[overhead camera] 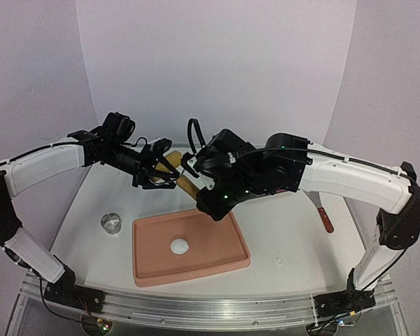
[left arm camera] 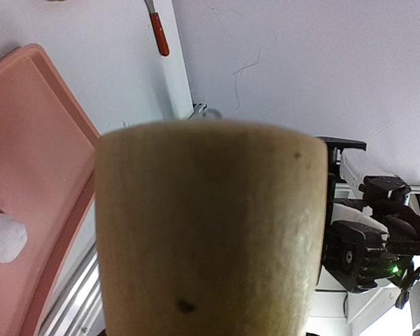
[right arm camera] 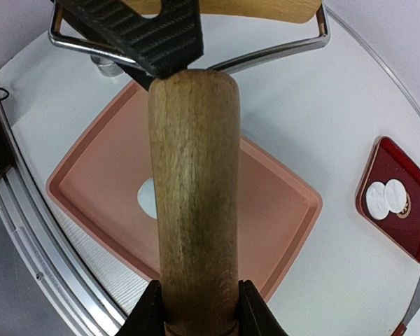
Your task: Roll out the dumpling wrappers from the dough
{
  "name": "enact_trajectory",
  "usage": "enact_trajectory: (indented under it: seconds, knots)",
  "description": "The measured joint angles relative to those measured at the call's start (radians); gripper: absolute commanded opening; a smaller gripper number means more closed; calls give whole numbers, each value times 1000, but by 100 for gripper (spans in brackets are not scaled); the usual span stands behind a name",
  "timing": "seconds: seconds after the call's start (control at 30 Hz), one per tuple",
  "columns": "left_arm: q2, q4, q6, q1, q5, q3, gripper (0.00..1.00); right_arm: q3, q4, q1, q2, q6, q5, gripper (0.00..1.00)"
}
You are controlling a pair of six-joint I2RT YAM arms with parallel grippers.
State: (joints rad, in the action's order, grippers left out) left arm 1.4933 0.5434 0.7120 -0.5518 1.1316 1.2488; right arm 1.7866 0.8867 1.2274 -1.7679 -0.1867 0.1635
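Readying the roller (right arm camera: 196,196) above the tray (overhead camera: 224,260)
The right tool (right arm camera: 196,308) pinches its handle; the left tool (overhead camera: 157,173) is at its head, grip unclear. The dough ball (overhead camera: 179,246) lies in the tray; next, press the roller onto it.

I read no text, label, brand name, number or sign in any of my three camera views. The nearest thing to a marking is a small round brownish emblem on the red tray (right arm camera: 395,203), seen from the right wrist camera; it is too small and blurred for me to make out any lettering.
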Motion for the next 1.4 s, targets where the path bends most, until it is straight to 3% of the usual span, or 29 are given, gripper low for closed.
enact_trajectory:
  seconds: [0.03, 0.13, 0.17, 0.27, 0.47, 0.6, 0.83, 0.93, 1.17, 1.4]
  knots:
    - [0, -23, -13, 3, 10, 1, 7, 2, -3, 0, 0, -5, 0, 0]
    - [-3, -53, 2, 5, 13, 2, 1, 4, -6, -1, 0, 0, 23, 3]
    - [-3, -58, 5, 5, 13, 2, 0, 4, -6, -1, 0, 0, 29, 35]
    - [-17, -125, 68, 4, 13, -2, 0, 4, -21, 0, 3, -14, 87, 60]
    - [-51, -172, 146, -5, -22, -2, 0, 5, -82, 0, 29, -84, 230, 93]
    - [-55, -180, 167, -5, -53, 14, 0, -21, -110, -17, 92, -142, 252, 98]
    - [-66, -240, 248, 31, -124, 62, 0, -252, -295, -263, 349, -357, -6, 98]
    - [-82, -326, 338, 78, -143, 63, 0, -378, -489, -354, 442, -507, -170, 98]
    - [-109, -530, 518, 146, -133, 74, 0, -480, -935, -418, 341, -771, -483, 98]
    - [-128, -573, 590, 148, -103, 139, 0, -462, -1234, -429, 182, -938, -669, 98]
